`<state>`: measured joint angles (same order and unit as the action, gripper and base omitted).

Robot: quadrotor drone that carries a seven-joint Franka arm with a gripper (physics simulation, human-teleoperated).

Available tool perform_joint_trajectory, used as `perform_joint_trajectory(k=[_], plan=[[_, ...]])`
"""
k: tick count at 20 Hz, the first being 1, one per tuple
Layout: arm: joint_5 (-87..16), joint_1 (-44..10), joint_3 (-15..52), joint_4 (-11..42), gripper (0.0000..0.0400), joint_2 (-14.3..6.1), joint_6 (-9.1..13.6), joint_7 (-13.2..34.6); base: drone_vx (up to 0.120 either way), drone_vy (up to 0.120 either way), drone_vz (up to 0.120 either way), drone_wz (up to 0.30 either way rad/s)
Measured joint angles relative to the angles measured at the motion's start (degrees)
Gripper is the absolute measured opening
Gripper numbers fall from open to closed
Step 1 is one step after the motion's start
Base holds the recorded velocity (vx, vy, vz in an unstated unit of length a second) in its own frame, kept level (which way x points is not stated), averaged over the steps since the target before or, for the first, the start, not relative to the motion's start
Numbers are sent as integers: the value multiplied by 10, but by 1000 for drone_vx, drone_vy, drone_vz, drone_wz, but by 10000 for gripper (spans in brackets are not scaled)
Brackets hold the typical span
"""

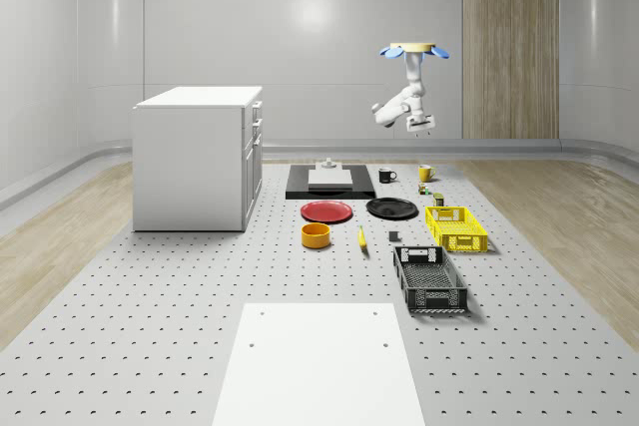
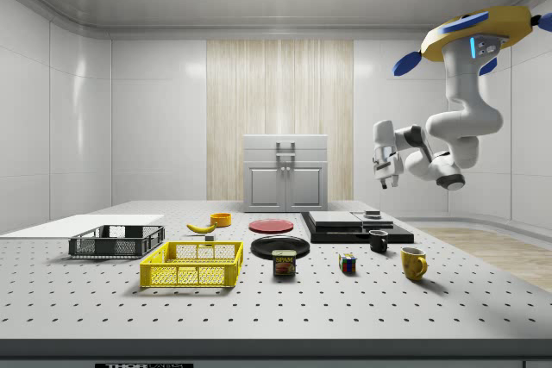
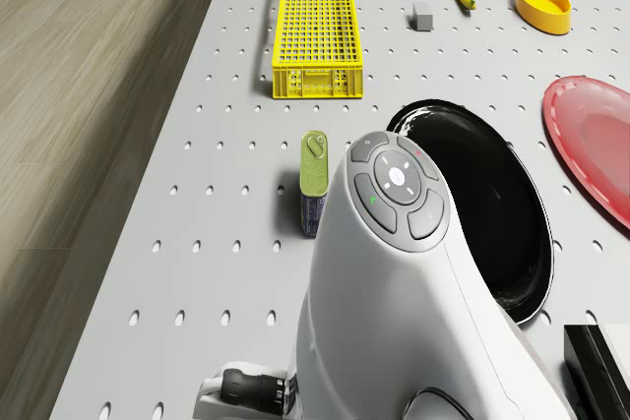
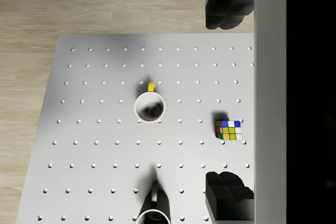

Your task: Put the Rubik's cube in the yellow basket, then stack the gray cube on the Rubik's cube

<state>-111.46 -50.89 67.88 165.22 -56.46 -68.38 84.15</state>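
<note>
From above, the drone (image 1: 411,50) hovers high over the table's far right corner, arm bent, gripper (image 1: 420,125) hanging. From the side, the Rubik's cube (image 2: 348,264) sits on the table between a tin (image 2: 284,263) and a yellow mug (image 2: 414,262), right of the yellow basket (image 2: 193,265). The drone camera shows the gray cube (image 3: 423,15) beside the basket. At the wrist, fingers (image 4: 224,9) are spread wide, cube below; it looks light, rigid, best pinched across flat opposite faces.

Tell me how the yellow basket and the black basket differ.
The yellow basket is bright yellow; the black basket is dark. In the whole-scene view the yellow basket lies farther back, nearer the Spam can, while the black basket lies nearer the white panel. In the side view the black one looks lower-walled. Both are open, empty, rectangular mesh crates resting flat on the table.
</note>
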Motion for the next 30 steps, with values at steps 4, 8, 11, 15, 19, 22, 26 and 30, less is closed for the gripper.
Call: perform_joint_trajectory(k=[4, 8, 11, 15, 19, 22, 26, 30], plan=[[-18, -43, 21, 5, 400, -20, 14, 28, 120, 0, -120, 0], [-22, -67, 33, 7, 400, -36, 16, 45, 120, -60, -120, 0], [-21, -78, 40, 7, 400, -46, 13, 53, 120, 0, -120, 0], [-16, -88, 46, 7, 400, -60, 5, 61, 120, -30, -120, 0], [-11, -95, 52, 6, 400, -73, -4, 67, 120, -40, -120, 0], [-6, -100, 55, 5, 400, -82, -11, 71, 120, 0, -120, 0], [0, -104, 60, 4, 400, -94, -22, 76, 0, 0, -120, 0], [6, -109, 63, 4, 400, -105, -32, 80, 0, 0, -120, 0]])
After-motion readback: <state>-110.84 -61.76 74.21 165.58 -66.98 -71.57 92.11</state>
